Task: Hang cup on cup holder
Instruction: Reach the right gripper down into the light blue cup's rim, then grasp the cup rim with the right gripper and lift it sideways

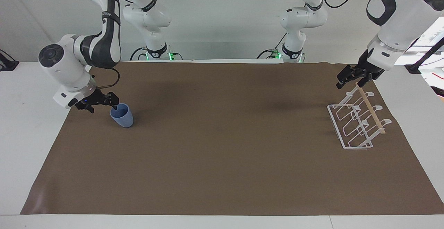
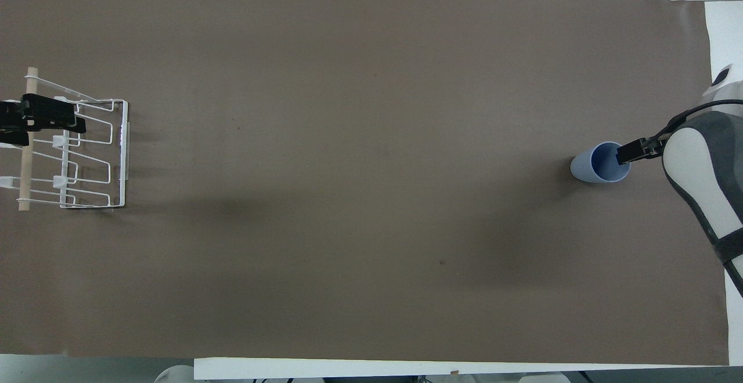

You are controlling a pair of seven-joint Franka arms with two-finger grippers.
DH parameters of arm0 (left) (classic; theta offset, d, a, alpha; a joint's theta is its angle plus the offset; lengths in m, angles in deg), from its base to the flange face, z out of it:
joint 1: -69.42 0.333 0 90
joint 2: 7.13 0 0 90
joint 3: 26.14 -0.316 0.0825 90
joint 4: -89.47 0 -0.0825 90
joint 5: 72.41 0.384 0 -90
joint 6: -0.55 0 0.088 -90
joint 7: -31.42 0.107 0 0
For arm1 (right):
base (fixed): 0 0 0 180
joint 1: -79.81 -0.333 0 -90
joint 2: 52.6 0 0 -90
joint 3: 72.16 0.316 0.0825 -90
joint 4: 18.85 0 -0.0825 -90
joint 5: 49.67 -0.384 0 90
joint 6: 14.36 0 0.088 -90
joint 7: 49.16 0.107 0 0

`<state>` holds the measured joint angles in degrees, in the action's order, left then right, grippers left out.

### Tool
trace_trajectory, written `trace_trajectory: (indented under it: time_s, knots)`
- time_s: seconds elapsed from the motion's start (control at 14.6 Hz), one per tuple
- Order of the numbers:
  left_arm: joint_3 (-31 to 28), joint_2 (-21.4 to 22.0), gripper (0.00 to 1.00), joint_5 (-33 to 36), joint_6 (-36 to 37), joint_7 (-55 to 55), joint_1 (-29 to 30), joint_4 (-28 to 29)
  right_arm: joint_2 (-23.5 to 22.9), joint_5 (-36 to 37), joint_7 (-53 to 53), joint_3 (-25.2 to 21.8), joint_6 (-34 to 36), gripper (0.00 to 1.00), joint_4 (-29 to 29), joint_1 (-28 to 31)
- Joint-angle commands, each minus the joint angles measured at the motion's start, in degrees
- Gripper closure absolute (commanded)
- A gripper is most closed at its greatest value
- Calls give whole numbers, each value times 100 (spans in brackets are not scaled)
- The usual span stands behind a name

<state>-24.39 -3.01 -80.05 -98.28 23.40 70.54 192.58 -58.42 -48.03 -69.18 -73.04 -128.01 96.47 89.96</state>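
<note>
The light-blue cup [image 1: 122,115] stands upright on the brown mat toward the right arm's end of the table; it also shows in the overhead view [image 2: 598,163]. My right gripper [image 1: 103,105] is low beside the cup, open, with one fingertip at the rim; in the overhead view that gripper [image 2: 635,151] reaches just over the rim. The white wire cup holder [image 1: 357,125] with its wooden rod stands at the left arm's end, also in the overhead view [image 2: 87,156]. My left gripper [image 1: 351,81] hovers open over the holder, also in the overhead view [image 2: 35,122].
A brown mat [image 1: 222,159] covers most of the white table [image 1: 31,125]. Nothing else lies on the mat between the cup and the holder.
</note>
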Motion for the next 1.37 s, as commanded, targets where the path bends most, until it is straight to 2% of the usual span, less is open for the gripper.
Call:
trace_trajectory:
  time_s: [0.0,0.21,0.34,0.41,0.62,0.76,1.1,1.3]
  knots:
    - [35,151,0,-97,-146,-1014,-59,157,73,-208,-212,36,-437,0,359,92]
    - [53,151,0,-97,-173,-1639,-200,157,-15,-208,-229,36,-719,2,580,136]
    - [62,160,0,-97,-103,-2289,-305,166,-207,-226,-369,45,-869,15,624,276]
    - [62,168,0,-97,-24,-2683,-375,166,-243,-313,-431,36,-878,25,642,303]
    - [62,160,0,-36,30,-4405,-604,131,-244,-358,-607,36,-808,77,624,330]
    - [70,116,0,-44,117,-5451,-613,-27,-252,-358,-599,45,-808,99,615,242]
    - [79,63,0,-36,943,-7325,-779,-309,-279,-358,-643,115,-764,100,501,224]
    - [106,28,0,-184,909,-7644,-816,-405,-288,-366,-774,124,-99,100,11,66]
